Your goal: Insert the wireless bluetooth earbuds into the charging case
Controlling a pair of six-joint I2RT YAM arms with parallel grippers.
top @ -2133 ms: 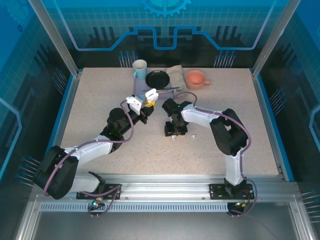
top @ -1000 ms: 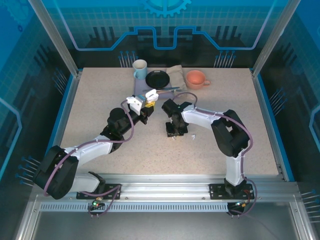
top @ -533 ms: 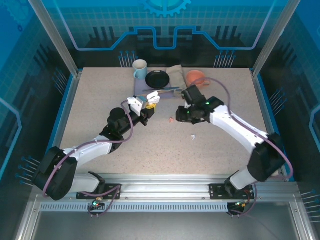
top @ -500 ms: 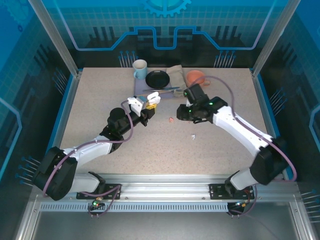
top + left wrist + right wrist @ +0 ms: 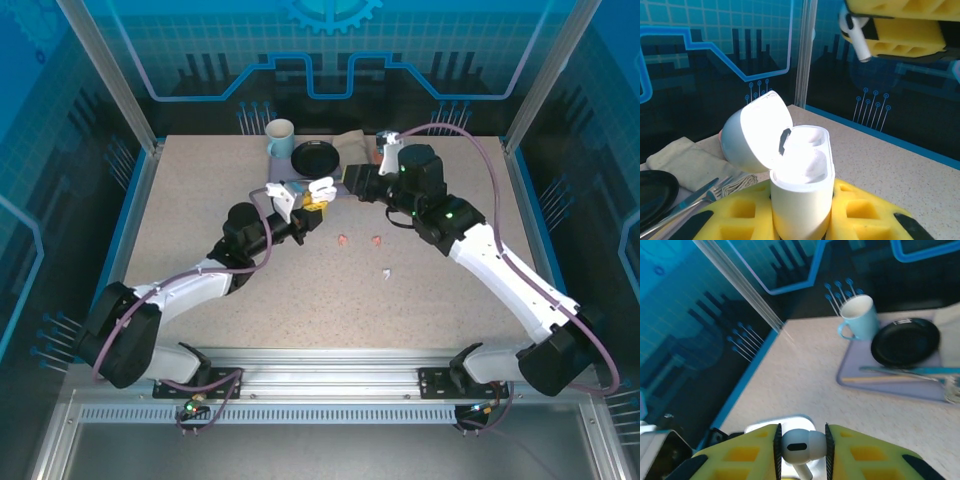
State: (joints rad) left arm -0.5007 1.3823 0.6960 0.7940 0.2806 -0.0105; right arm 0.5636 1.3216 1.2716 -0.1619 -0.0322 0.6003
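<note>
Two grips, left claw point(image 5: 802, 217) clamping case point(image 5: 801, 192), right claw point(image 5: 801, 447) clamping earbud point(image 5: 797, 442)

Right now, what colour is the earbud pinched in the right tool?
White. The earbud in the right tool shows best in the right wrist view.

A speckled beige desk point(image 5: 190, 210), edged in blue along its sides, is enclosed by dark blue panels point(image 5: 200, 60) printed with pale circuit lines and a gear motif point(image 5: 330, 12), framed by slanting aluminium posts point(image 5: 108, 70) and bordered at its near edge by a slotted aluminium rail point(image 5: 330, 388).
</note>
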